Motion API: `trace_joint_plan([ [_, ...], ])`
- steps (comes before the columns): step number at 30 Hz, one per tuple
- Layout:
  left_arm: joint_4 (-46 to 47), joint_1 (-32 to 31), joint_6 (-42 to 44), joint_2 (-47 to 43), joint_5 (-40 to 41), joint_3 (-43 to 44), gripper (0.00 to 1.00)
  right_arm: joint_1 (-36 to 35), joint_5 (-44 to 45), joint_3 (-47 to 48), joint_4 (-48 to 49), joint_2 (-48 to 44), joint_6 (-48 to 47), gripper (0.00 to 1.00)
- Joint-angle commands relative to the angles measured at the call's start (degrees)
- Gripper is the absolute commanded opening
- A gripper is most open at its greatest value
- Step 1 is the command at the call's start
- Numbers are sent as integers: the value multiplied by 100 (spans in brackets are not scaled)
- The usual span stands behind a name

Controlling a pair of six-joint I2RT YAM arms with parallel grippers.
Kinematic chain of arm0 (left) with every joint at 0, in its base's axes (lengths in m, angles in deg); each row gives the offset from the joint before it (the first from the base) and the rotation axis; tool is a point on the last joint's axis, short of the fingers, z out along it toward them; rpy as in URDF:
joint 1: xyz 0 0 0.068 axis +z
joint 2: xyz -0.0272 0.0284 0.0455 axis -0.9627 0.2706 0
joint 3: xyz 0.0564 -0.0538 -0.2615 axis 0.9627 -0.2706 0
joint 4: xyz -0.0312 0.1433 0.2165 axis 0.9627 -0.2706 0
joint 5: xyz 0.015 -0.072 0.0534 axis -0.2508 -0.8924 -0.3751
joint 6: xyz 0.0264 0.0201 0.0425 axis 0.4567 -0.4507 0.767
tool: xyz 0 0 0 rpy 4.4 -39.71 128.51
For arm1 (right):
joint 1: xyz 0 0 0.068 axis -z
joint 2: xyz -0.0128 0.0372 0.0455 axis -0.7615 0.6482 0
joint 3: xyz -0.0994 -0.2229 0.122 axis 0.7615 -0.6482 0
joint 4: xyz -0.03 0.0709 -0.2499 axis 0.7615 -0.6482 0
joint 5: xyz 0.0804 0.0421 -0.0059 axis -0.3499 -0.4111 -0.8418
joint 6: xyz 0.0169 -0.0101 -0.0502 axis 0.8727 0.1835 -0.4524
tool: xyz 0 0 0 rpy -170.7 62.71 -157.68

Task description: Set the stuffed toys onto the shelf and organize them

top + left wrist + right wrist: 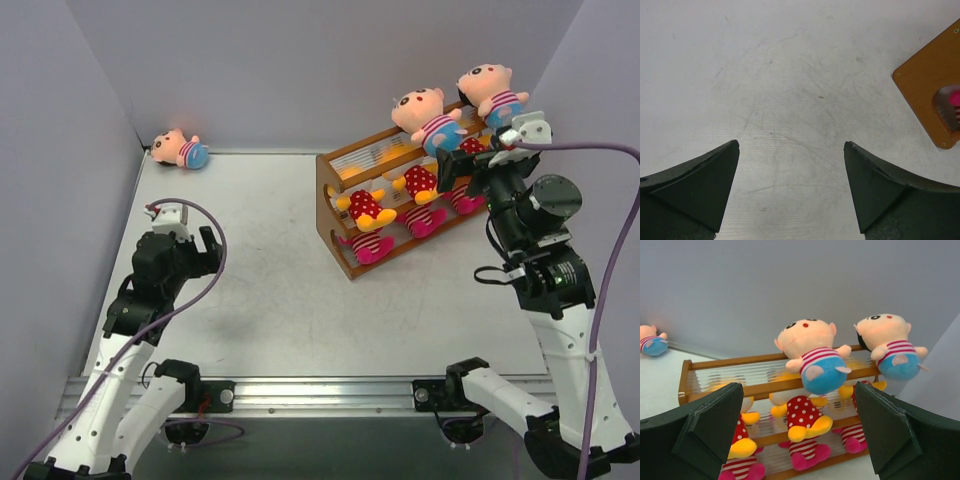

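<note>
Closest to me, my left gripper [208,250] hovers well above the scuffed pale grey tabletop [280,300]. Its dark fingers [705,185] are spread wide with nothing between them. Its wrist camera shows bare table, plus one end panel of the orange-brown wooden shelf [925,85] off to the right.

Further out, on the right half of the table, that shelf [326,200] stands at an angle, its tiers made of thin pale rods. The magenta-limbed striped dolls [370,247] lie along the bottom tier, and the yellow-limbed dolls [365,207] in red polka-dots are on the middle one. Two peach-faced boy dolls [425,118] in striped shirts and blue shorts are propped side by side on the top rail.

My right gripper [452,165] is raised just in front of the shelf's right end, facing the toys. Its fingers [705,430] stand fully apart and hold nothing — the dolls show through the gap beyond them.

Farthest away, a third boy doll [180,150] lies on its side on the table in the far-left corner. It is against the grey back wall [300,70], well apart from the shelf.
</note>
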Motion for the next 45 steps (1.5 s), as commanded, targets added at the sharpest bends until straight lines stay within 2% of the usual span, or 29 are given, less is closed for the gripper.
trace_joint_plan([
  [1, 239, -15, -441, 224, 6, 349, 94, -17, -370, -490, 503, -385, 336, 99],
  [4, 291, 3, -810, 715, 148, 788, 94, -17, -580, -939, 512, -693, 538, 99],
  [8, 720, 169, -978, 1811, 184, 1377, 94, -17, -879, -1396, 811, -966, 670, 99],
  [11, 1159, 555, -1004, 2602, -52, 1852, 94, -8, -1063, -1642, 899, -1072, 714, 99],
  [16, 1713, 1619, -1373, 3747, -581, 2686, 94, -26, -1512, -2055, 1224, -1151, 934, 100],
  [24, 2760, 2428, -1706, 5619, -774, 3505, 94, -52, -2136, -2609, 1795, -1029, 1198, 99],
  [26, 3164, 2656, -1882, 6206, -1019, 3672, 95, -52, -2207, -2610, 1848, -941, 1189, 99],
  [31, 3411, 2842, -2322, 7430, -1521, 4629, 100, -70, -2242, -2548, 1910, -615, 1084, 99],
  [32, 3437, 2850, -2331, 7762, -1574, 4796, 94, -87, -2268, -2540, 1910, -572, 1075, 99],
  [39, 3859, 2850, -2516, 8907, -1724, 5780, 76, -148, -2339, -2382, 1796, -132, 1040, 99],
  [45, 3903, 2842, -2656, 9654, -1759, 6537, 70, -219, -2304, -2311, 1752, 17, 1022, 100],
])
